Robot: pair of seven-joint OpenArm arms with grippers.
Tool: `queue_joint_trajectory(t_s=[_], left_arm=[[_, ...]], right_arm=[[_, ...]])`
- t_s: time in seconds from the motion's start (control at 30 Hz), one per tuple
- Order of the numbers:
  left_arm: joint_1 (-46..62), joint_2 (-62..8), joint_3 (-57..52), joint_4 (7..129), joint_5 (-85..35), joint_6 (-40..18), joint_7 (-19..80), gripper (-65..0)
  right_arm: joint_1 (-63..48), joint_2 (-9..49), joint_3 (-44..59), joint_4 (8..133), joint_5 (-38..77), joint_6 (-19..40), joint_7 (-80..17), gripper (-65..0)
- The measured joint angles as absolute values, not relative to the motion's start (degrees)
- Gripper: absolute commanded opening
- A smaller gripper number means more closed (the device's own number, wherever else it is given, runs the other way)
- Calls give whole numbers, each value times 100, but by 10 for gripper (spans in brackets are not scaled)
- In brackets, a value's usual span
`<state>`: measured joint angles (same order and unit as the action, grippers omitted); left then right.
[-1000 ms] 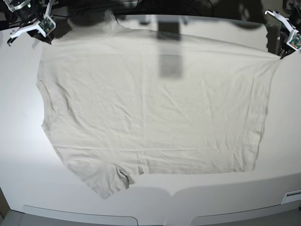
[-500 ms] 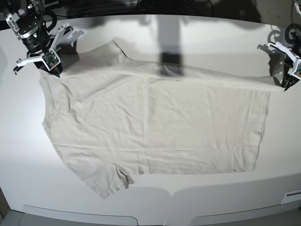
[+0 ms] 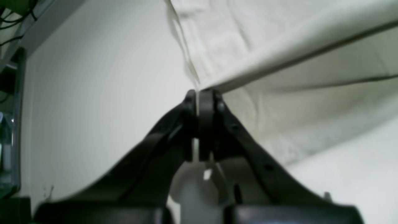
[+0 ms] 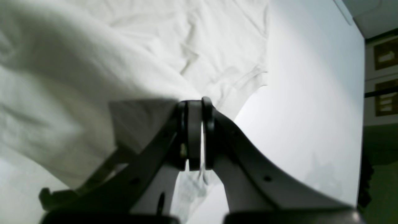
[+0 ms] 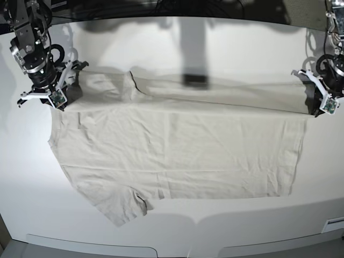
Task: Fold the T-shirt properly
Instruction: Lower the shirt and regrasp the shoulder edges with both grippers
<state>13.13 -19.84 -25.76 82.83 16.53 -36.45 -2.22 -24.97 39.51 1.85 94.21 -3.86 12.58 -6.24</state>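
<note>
A white table [image 5: 172,231] fills the view. The T-shirt [image 5: 177,156] lies flat on it, its far edge folded forward, each end pinched by a pincer: right [image 5: 58,102], left [image 5: 318,110]

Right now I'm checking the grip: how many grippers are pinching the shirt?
2. The right gripper pinches the T-shirt at its far sleeve-side corner; the left gripper pinches the far hem corner.

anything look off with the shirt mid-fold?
Mostly fine. The T-shirt lies flat with its far edge lifted by both pincers. One oddity: the near sleeve is rumpled, its edge curled over, not spread flat on the table.
</note>
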Motion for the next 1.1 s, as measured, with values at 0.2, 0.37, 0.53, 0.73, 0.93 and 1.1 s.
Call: queue_joint_trajectory(t_s=[0.2, 0.37, 0.53, 0.73, 0.93, 1.1], left_arm=[[1133, -1975, -2576, 8103, 2150, -3645, -134, -650], [847, -1986, -2576, 7804, 2182, -3638, -252, -650], [766, -1979, -2576, 7424, 2250, -3642, -255, -650], [720, -1984, -2576, 7419, 2246, -3636, -301, -527], [663, -2069, -2576, 7419, 2250, -3627, -296, -456], [631, -2296, -2576, 7419, 2248, -3601, -121, -456]], right_arm=[[-2265, 3953, 86, 9070, -410, 1225, -626, -650], [-2016, 3948, -379, 8890, -414, 1234, -622, -650], [-1647, 3951, -777, 8584, -429, 1225, -631, -650], [-1542, 3953, -829, 8506, -434, 1225, -650, -650], [-1542, 3951, -832, 8506, -432, 1225, -650, -650], [-1542, 3951, -832, 8506, -429, 1225, -650, -650]])
